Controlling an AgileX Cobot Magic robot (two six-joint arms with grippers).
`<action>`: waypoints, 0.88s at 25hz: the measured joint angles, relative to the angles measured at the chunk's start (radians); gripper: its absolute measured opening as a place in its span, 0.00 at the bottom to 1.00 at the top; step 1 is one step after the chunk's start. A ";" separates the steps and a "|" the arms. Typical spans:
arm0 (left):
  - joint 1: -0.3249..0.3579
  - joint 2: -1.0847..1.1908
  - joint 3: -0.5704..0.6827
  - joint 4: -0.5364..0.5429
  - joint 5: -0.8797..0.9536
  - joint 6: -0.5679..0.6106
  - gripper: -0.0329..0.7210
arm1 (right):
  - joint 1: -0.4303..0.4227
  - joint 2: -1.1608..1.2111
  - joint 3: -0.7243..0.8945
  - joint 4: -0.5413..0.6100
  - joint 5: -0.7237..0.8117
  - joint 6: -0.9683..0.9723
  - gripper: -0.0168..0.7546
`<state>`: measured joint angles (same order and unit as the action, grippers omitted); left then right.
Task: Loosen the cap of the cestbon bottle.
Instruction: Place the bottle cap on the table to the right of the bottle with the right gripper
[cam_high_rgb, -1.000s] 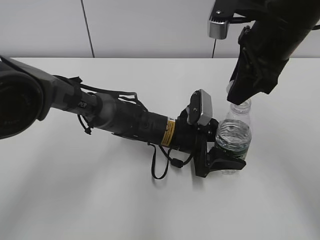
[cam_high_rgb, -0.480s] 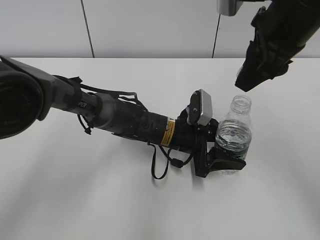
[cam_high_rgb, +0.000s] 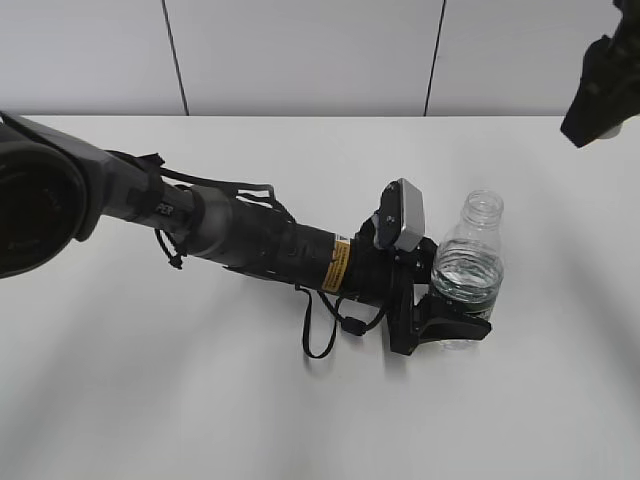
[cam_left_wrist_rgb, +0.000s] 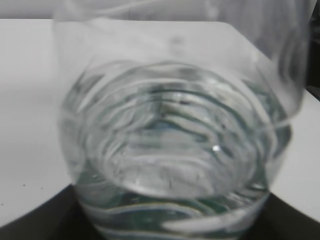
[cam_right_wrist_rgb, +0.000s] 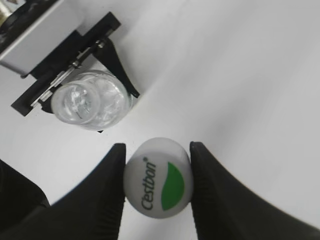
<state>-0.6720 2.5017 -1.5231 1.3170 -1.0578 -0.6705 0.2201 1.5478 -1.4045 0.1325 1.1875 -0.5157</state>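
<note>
The cestbon bottle (cam_high_rgb: 468, 268) stands upright on the white table, clear with a dark green label band, its threaded neck open and capless. My left gripper (cam_high_rgb: 445, 318) is shut on its lower body; the bottle (cam_left_wrist_rgb: 175, 150) fills the left wrist view. The bottle also shows from above in the right wrist view (cam_right_wrist_rgb: 90, 100). My right gripper (cam_right_wrist_rgb: 158, 185) is shut on the cap (cam_right_wrist_rgb: 158, 177), white with a green patch and "Cestbon" lettering, held in the air well above and to the right of the bottle. In the exterior view the right arm (cam_high_rgb: 603, 85) shows only at the top right edge.
The white table (cam_high_rgb: 200, 400) spreads around the bottle. A grey panelled wall (cam_high_rgb: 300, 55) runs behind it. My left arm (cam_high_rgb: 250, 245) lies across the table from the left, with a loose black cable loop (cam_high_rgb: 325, 335) beneath it.
My right gripper has lifted off the bottle neck with the cap and moved up and to the right, nearly out of the exterior view. The bottle neck now stands open. The left arm has not moved.
</note>
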 joint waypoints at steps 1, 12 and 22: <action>0.000 0.000 0.000 0.000 0.000 0.000 0.71 | -0.015 -0.006 0.000 -0.001 0.001 0.026 0.41; 0.000 0.000 0.000 0.001 0.000 0.000 0.71 | -0.119 -0.020 0.110 -0.001 0.008 0.134 0.41; 0.000 0.000 0.000 0.002 0.000 0.000 0.71 | -0.186 -0.021 0.549 -0.005 -0.335 0.199 0.41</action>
<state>-0.6720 2.5017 -1.5231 1.3188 -1.0578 -0.6705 0.0341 1.5273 -0.8553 0.1273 0.8521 -0.3166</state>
